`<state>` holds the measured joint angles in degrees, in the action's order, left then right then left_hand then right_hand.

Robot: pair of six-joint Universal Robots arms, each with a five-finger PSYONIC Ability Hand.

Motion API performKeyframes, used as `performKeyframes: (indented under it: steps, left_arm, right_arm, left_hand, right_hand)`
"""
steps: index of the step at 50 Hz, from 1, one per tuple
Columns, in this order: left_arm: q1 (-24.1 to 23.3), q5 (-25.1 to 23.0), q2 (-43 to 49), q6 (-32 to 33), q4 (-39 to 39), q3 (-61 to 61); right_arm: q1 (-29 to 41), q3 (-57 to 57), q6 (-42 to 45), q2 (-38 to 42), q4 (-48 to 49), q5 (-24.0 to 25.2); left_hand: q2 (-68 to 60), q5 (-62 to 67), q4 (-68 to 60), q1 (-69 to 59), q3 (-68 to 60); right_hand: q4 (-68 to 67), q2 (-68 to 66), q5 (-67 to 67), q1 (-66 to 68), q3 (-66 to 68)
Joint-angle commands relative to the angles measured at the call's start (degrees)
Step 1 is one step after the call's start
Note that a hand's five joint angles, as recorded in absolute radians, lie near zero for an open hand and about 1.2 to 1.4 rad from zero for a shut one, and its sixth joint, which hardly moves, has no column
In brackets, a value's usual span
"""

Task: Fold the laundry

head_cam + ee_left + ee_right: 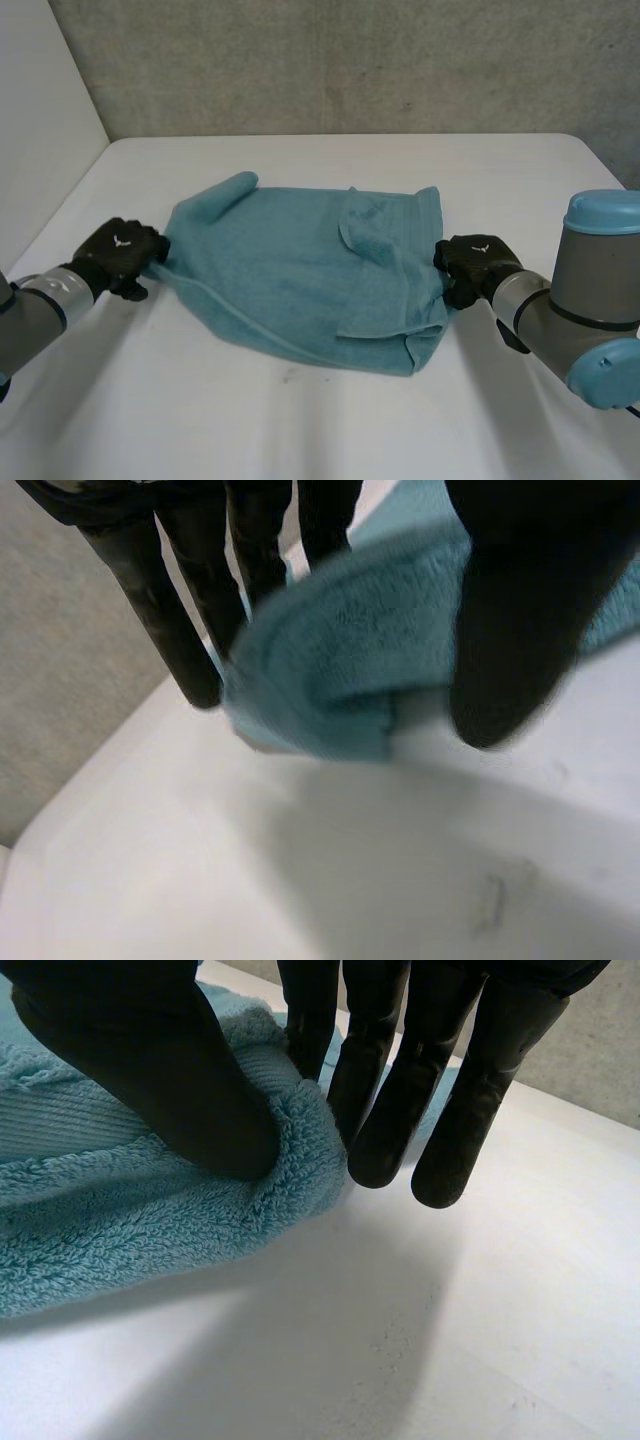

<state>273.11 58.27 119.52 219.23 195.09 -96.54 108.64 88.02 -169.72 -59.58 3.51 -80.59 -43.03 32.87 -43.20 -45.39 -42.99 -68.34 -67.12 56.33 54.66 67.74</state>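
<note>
Fingers (390,1110) of right hand (478,262) pinching teal towel (300,280) edge against thumb, left hand (120,255) open at opposite edge

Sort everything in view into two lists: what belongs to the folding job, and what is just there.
Job: teal towel; left hand, open at its left edge; right hand, pinching its right edge.
Just there: white table; grey wall.

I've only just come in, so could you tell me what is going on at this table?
The robot is handling a teal towel that lies rumpled, one part folded over, on the white table. The left hand is open at the towel's left end; the right hand pinches its right edge between thumb and fingers.
</note>
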Motion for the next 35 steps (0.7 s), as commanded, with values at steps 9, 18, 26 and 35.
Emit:
performKeyframes:
  steps: [9,18,26,35]
  left_arm:
    - [-1.17,0.62,-3.76,-4.16,2.75,-0.84]
    - [-1.7,0.62,-6.31,-6.36,2.84,-3.21]
    - [-1.88,0.7,-6.31,-6.36,2.75,-3.56]
    - [-2.23,0.7,-6.49,-6.53,2.66,-3.83]
  right_arm:
    - [-0.27,-1.36,8.42,-5.35,-4.74,0.17]
    - [1.13,-0.67,34.52,-13.8,-6.94,1.4]
    - [8.96,0.92,50.44,-16.09,-8.43,13.96]
    - [13.09,-7.43,60.2,-5.28,-21.88,17.66]
  left_hand:
    - [-36.97,37.13,-36.8,-34.61,-37.01]
    - [-36.97,37.13,-36.8,-34.61,-37.01]
    - [-36.97,37.13,-36.8,-34.61,-37.01]
    - [-36.97,37.13,-36.8,-34.61,-37.01]
  right_hand:
    - [40.9,39.68,-38.89,-27.22,-40.3]
    - [43.96,42.74,-41.95,-30.28,-43.36]
    - [43.29,42.07,-41.27,-29.6,-42.69]
    - [42.11,40.89,-40.1,-28.43,-41.51]
